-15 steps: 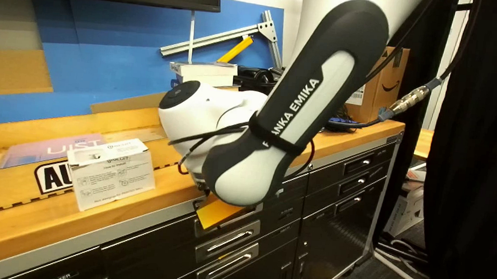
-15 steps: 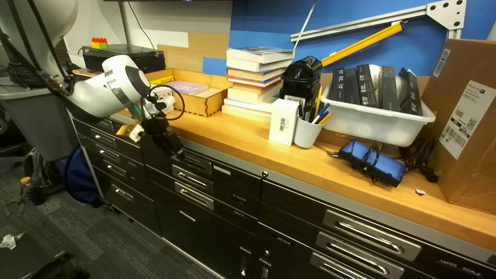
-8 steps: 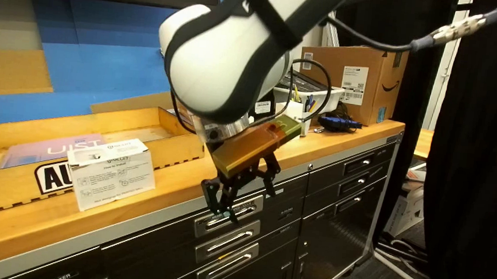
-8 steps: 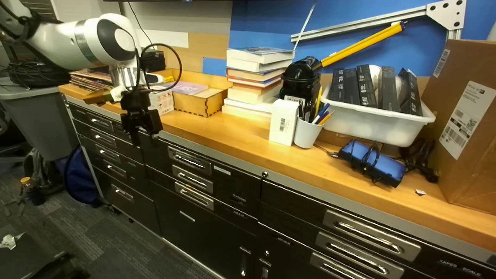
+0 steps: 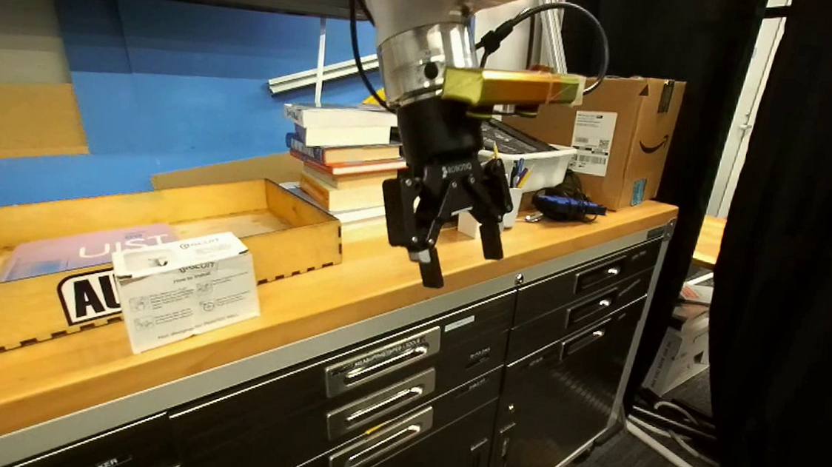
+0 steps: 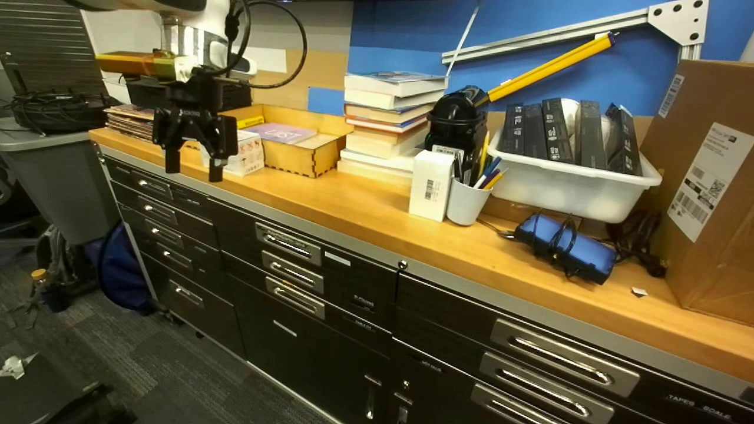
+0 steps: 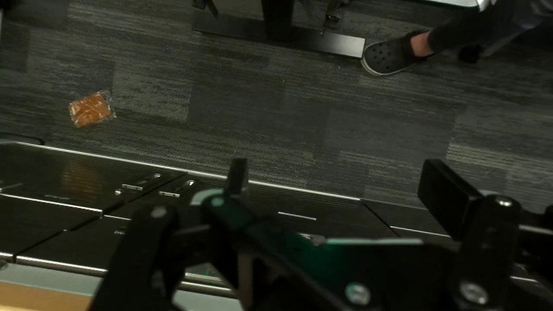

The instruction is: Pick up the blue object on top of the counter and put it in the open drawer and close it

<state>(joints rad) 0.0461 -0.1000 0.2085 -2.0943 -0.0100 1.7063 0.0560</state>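
I had the Robotiq gripper point(image 5: 461, 260) pointing down near the front edge of the worktop point(image 6: 353, 197), its fingers point(image 5: 491, 242) spread well apart; whether they hung directly over the worktop or slightly out from it, I could not tell from here. Just above the gripper, and well above the worktop, an amber-and-green case point(image 5: 513, 89) jutted out sideways. I could not make out the light-blue block in any of my three feeds, so I could not say where it lay. Beneath the worktop, the silver-handled black drawers point(image 5: 451, 359) sat flush in both exterior views. Near the worktop's front edge stood a white carton point(image 5: 185, 293) printed with instructions, and farther back on the worktop a plywood tray point(image 5: 303, 252) held a flat pink piece point(image 5: 62, 250) lettered UIST. A stack of books point(image 6: 386, 123) and a white plastic bin point(image 6: 574, 191) stood toward the worktop's back, a blue cord-wrapped device point(image 6: 589, 254) lay nearer its front, and a cardboard box point(image 5: 623, 149) with an Amazon smile stood at its end. Behind the worktop was a blue wall panel point(image 5: 196, 108). On the carpet point(image 7: 259, 108) out from the worktop, my wrist feed showed an orange packet point(image 7: 90, 109) and, farther out from the worktop, a dark perforated clog point(image 7: 386, 56).
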